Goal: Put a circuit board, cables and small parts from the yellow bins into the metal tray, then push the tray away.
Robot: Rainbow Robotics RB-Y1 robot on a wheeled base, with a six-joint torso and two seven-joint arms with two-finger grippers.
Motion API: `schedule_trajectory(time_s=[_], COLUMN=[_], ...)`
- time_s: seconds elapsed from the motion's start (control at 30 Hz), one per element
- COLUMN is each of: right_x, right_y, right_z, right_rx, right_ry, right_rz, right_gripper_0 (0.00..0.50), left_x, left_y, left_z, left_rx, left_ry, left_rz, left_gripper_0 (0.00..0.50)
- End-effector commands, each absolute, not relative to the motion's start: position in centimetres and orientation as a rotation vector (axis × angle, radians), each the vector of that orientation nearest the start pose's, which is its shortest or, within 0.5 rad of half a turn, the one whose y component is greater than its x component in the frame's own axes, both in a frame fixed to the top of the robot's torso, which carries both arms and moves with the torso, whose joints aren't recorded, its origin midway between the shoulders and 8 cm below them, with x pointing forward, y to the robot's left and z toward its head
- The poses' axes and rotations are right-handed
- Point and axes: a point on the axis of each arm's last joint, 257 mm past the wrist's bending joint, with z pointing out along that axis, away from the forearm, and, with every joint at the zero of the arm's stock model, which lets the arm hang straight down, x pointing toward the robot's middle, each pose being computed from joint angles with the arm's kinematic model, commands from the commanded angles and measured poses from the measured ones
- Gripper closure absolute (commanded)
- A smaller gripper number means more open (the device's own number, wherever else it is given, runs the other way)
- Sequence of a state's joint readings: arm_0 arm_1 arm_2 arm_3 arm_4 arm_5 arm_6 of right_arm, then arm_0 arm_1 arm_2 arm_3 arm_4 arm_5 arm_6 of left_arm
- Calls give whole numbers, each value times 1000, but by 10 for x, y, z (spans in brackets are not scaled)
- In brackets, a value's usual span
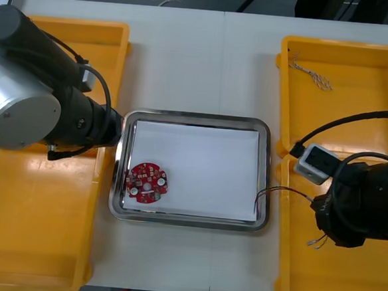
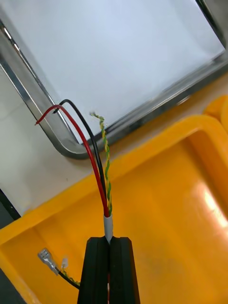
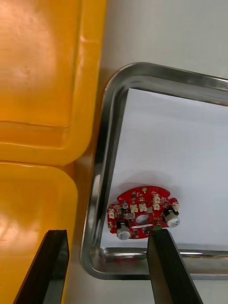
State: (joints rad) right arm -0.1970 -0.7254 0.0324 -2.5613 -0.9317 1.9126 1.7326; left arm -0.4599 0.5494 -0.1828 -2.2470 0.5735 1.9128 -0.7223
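Cable: a bundle of red, black and twisted yellow-green wires (image 2: 99,173), held over the bin on the tray's right near side, just outside the tray's near right corner.
Cable axis: it runs from the fingers straight toward that corner. The bare front ends reach over the rim, and the tail with small metal clips (image 2: 45,256) trails behind into the bin.
Key relation: the tray (image 1: 196,117) lies to the robot's left of the cable, so the white floor is a short sideways carry past the rim.
Right gripper (image 2: 109,240): pinched narrow on the cable's grey sleeve, with the wires rising from between the fingers.
Right arm: it reaches in from the tray's right, low over the near bin (image 1: 344,282), with the wrist aimed at the tray.
Nearer arm: the right, by my reading. It already has the cable and is beside the rim.
Circuit board (image 1: 147,181): round and red, lying flat inside the tray in its near left corner.
Left gripper (image 3: 108,232): fingers wide apart and holding nothing, above the tray's left rim, one finger (image 3: 161,266) by the board.
Left arm: it lies across the bins (image 1: 41,241) on the tray's left and is moving.
Other cable: a twisted one (image 1: 311,75) lies in the bin on the tray's far right, well apart.
Risk: the stiff wire ends may catch on the rim.
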Motion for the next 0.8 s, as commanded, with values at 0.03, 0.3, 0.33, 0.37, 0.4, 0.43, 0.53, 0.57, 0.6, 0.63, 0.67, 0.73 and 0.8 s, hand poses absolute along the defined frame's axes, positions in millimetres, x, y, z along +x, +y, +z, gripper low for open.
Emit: schedule_trajectory(time_s=[0.03, 0.3, 0.33, 0.37, 0.4, 0.43, 0.53, 0.57, 0.6, 0.63, 0.67, 0.73, 0.8], right_x=[319, 329, 332, 335, 336, 339, 347, 347, 351, 354, 357, 364, 370], right_y=[-167, -119, -110, -104, -101, -94, -78, -77, -71, -67, -61, -55, -49], right_z=[-164, -169, -171, -173, -174, -177, -180, -182, -182, -184, -185, -187, -189], right_rx=[-1469, -1628, -1645, -1655, -1661, -1674, -1711, -1721, -1740, -1758, -1774, -1787, -1815], right_ry=[2183, 2102, 2100, 2100, 2101, 2102, 2088, 2088, 2076, 2065, 2049, 2029, 1992], right_rz=[-103, -98, -85, -78, -74, -68, -77, -80, -94, -108, -114, -129, -144], right_gripper_0=[500, 500, 500, 500, 500, 500, 500, 500, 500, 500, 500, 500, 500], left_x=[434, 446, 448, 449, 450, 452, 455, 456, 457, 459, 461, 464, 469], left_y=[218, 258, 265, 271, 274, 281, 296, 299, 303, 309, 312, 317, 319], left_z=[-126, -118, -117, -118, -118, -118, -122, -124, -126, -127, -128, -128, -125], left_rx=[-291, -310, -316, -324, -326, -332, -350, -353, -355, -364, -365, -376, -387], left_ry=[2488, 2487, 2488, 2491, 2493, 2496, 2508, 2514, 2520, 2527, 2533, 2535, 2532], left_rz=[-160, -104, -93, -83, -78, -62, -23, -16, -5, 6, 15, 26, 29], left_gripper_0=[17, 17, 17, 19, 18, 18, 19, 17, 18, 19, 16, 18, 18])
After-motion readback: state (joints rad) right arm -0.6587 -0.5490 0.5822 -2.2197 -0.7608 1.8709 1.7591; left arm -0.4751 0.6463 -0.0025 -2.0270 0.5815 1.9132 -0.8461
